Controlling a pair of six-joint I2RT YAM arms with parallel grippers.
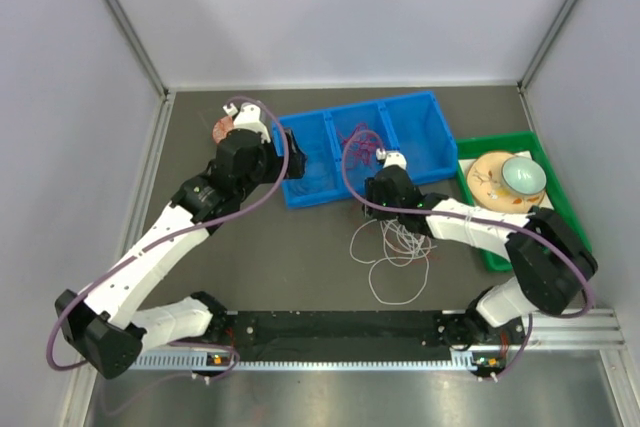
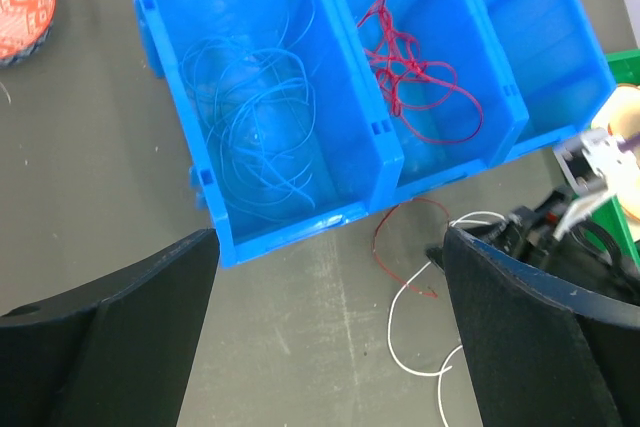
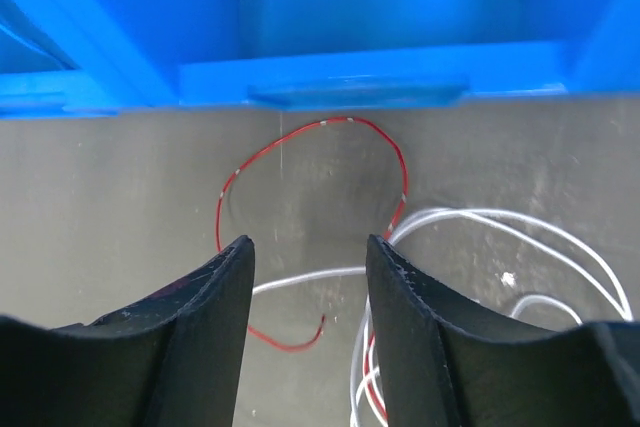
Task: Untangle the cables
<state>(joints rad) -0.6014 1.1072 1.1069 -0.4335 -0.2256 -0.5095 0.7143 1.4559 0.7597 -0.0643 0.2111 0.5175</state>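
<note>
Red cable (image 3: 340,121) loop lies on the table (image 3: 110,177) just ahead of your right gripper (image 3: 308,247), the nearer arm, its jaws part-open astride a white cable (image 3: 300,278), gripping nothing visible.

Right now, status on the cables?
Left gripper open by blue bin. Right gripper part-open over loose red cable, white cables beside it. Blue cables, red bundle binned. Nothing blocking.

Left gripper (image 2: 330,235) gapes wide; right gripper (image 3: 310,243) seemingly half parted.
</note>
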